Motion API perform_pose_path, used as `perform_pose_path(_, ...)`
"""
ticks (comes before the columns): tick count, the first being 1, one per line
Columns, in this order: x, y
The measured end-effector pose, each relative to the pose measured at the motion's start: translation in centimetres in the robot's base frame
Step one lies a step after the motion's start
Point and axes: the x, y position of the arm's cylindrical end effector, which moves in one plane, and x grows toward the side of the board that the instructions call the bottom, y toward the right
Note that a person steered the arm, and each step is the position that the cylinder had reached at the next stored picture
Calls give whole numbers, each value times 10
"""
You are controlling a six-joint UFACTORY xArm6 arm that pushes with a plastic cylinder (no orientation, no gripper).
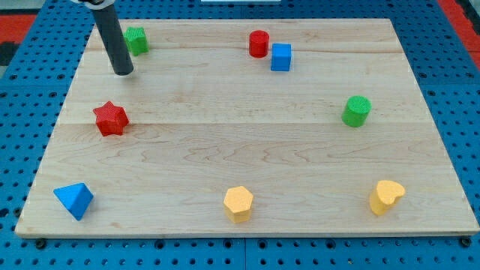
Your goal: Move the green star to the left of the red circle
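Note:
The green star (136, 39) sits near the board's top left corner, partly hidden on its left side by my rod. The red circle (259, 43), a short cylinder, stands at the top middle, well to the right of the star. My tip (123, 73) rests on the board just below and slightly left of the green star, close to it; I cannot tell whether they touch.
A blue cube (281, 57) sits right against the red circle's lower right. A red star (110, 118) lies below my tip. A green cylinder (356, 111) is at the right. A blue triangle (74, 199), a yellow hexagon (238, 203) and a yellow heart (386, 196) line the bottom.

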Motion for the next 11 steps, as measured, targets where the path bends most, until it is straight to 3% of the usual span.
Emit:
perform_pose_path(1,-7,-44)
perform_pose_path(3,-86,-61)
perform_pose_path(6,-72,12)
perform_pose_path(9,-65,127)
perform_pose_path(11,-65,137)
